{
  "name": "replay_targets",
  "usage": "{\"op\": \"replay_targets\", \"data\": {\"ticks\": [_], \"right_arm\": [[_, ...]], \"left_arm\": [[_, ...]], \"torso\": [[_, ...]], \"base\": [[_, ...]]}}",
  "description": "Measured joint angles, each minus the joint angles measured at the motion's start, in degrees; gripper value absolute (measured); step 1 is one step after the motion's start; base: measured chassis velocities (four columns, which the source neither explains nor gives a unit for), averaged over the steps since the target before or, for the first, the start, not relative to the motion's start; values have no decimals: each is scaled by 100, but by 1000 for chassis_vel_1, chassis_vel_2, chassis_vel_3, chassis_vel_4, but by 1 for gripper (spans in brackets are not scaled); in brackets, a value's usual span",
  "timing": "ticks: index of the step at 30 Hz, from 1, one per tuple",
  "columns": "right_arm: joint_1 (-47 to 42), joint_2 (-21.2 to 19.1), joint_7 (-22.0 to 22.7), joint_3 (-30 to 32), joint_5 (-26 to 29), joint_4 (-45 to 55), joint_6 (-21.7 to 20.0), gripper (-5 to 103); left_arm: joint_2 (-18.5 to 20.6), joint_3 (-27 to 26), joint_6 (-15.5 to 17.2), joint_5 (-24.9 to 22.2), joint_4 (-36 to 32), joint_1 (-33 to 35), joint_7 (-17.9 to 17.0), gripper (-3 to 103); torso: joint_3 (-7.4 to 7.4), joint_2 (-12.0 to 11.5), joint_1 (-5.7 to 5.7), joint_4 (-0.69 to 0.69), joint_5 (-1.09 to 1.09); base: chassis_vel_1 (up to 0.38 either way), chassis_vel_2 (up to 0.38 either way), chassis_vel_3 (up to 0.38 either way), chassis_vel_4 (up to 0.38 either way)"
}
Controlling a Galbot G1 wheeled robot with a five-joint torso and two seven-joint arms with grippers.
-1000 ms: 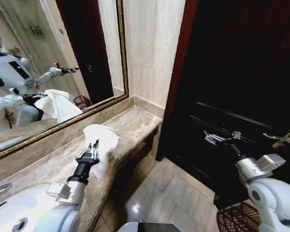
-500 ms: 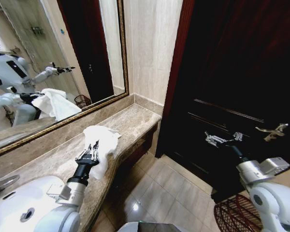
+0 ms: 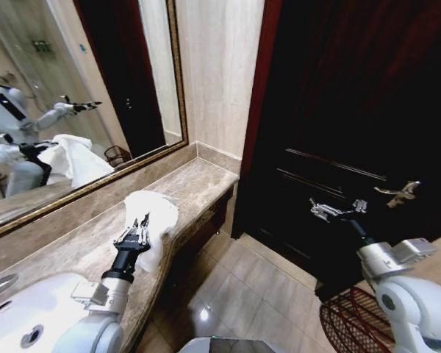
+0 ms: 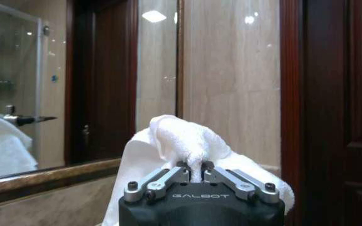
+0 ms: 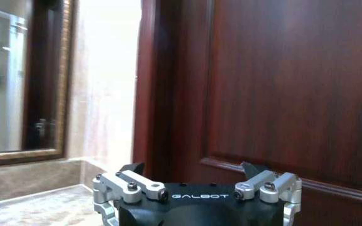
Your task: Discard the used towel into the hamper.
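1. The left claw (image 3: 140,229) reaches out over the stone bench (image 3: 206,184), at about 9 o'clock in the head view, with its fingers pressed together on a fold of the white towel (image 3: 156,213).
2. In the left wrist view the same claw (image 4: 195,168) pinches a raised ridge of the towel (image 4: 181,136) between its tips, and the cloth bunches up above and drapes down on both sides of the fingers.
3. In the head view the towel hangs from the claw near the bench's front edge; whether its lower part touches the stone I cannot tell.
4. The right claw (image 3: 325,211) is held out in the air at about 3 o'clock in the head view, in front of the dark wooden door (image 3: 367,110), with nothing in it.
5. In the right wrist view the right claw (image 5: 193,181) has its fingers spread wide apart, pointing at the door panel (image 5: 282,94).
6. The hamper (image 3: 349,323) stands on the tiled floor (image 3: 250,294) at about 4 o'clock in the head view, close beside the right arm and partly hidden by it, well apart from the towel.
7. A mirror (image 3: 73,110) above the bench reflects the robot and the towel.
8. A white sink (image 3: 22,316) sits in the bench at about 8 o'clock, beside the left arm.
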Motion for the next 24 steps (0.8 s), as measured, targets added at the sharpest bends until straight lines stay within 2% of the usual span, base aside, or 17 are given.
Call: {"op": "replay_targets", "data": {"ticks": [9, 16, 21, 24], "right_arm": [[62, 163, 3, 206, -5, -187, 31, 100], [29, 339, 59, 317, -61, -80, -39, 100], [-51, 605, 75, 318, -204, 30, -48, 100], [-113, 949, 84, 270, -390, 149, -62, 100]], "left_arm": [[362, 44, 157, -362, 0, -175, 54, 7], [621, 54, 142, -627, 151, -334, 176, 7], [745, 56, 5, -779, 369, -431, 285, 7], [801, 53, -131, -852, 521, -542, 305, 7]], "torso": [[0, 0, 0, 0, 0], [-1, 0, -2, -3, -2], [-1, 0, -1, -3, 0], [-1, 0, -1, 0, -1]], "base": [[-103, -93, -104, -92], [-126, -118, -121, -134], [-103, -95, -101, -91], [-16, -16, -17, -2]]}}
